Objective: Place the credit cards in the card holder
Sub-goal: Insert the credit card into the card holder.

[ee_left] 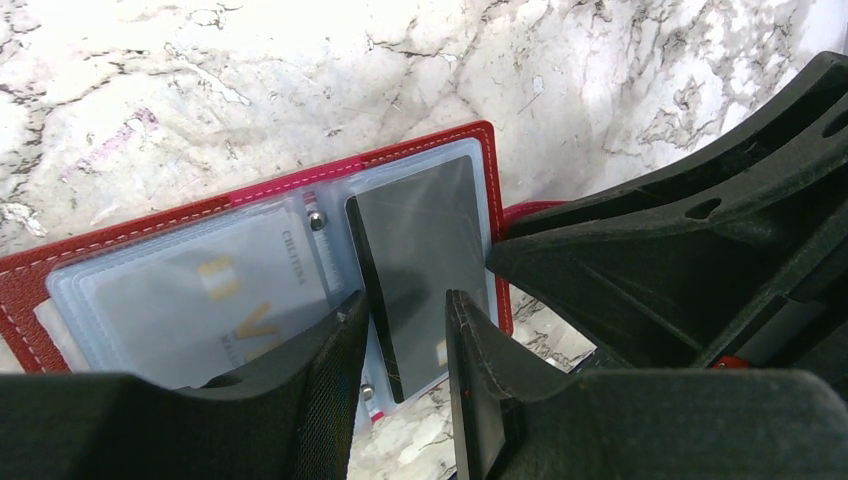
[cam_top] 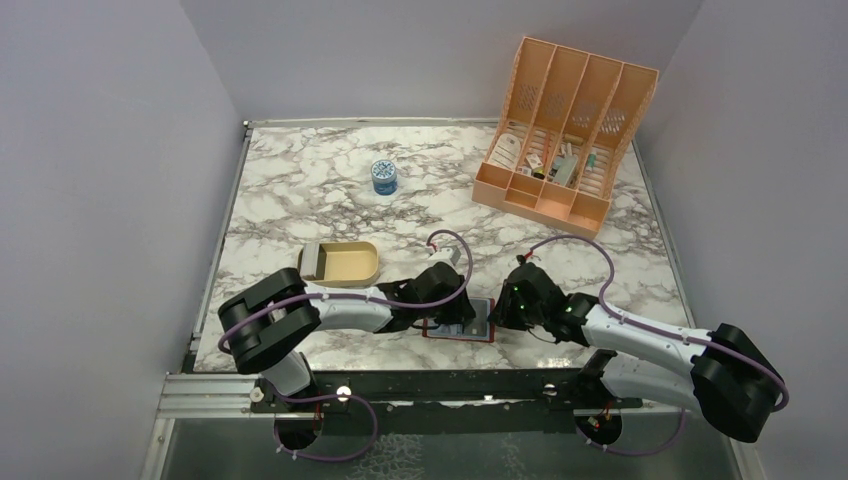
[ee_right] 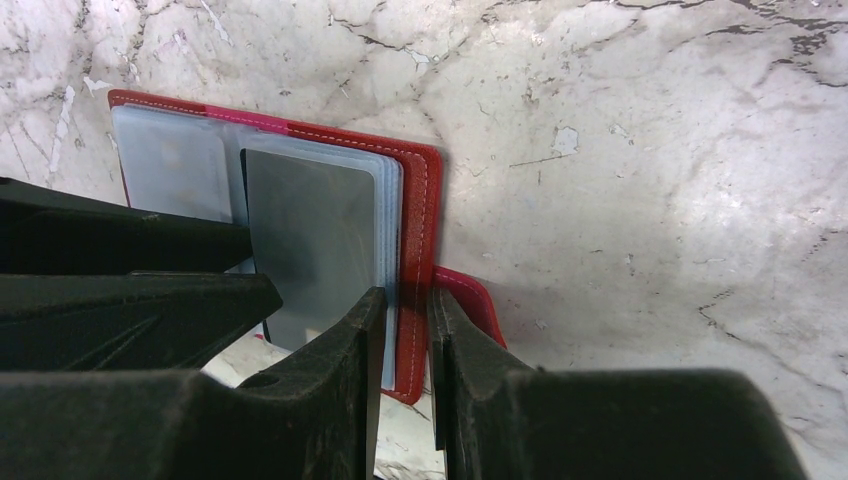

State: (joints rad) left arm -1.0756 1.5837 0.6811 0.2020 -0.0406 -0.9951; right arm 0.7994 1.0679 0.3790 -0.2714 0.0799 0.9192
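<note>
One tan tray [cam_top: 352, 266] holds one grey card stack [cam_top: 318, 260]. On the marble table [cam_top: 300, 190], the left gripper [ee_left: 405, 300], fingers slightly apart, straddles one black card [ee_left: 420, 235] on the open card holder [ee_left: 20, 300]. The right gripper [ee_right: 406, 297] pinches the holder's red cover edge.

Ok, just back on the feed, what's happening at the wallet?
Both arms are at the open card holder near the front edge of the table. The left gripper sits over the near end of a black card lying on its right page; whether it grips is unclear. The right gripper straddles the holder's red outer edge, nearly closed. A pale card already sits in the left page. More cards wait in the tan tray.
</note>
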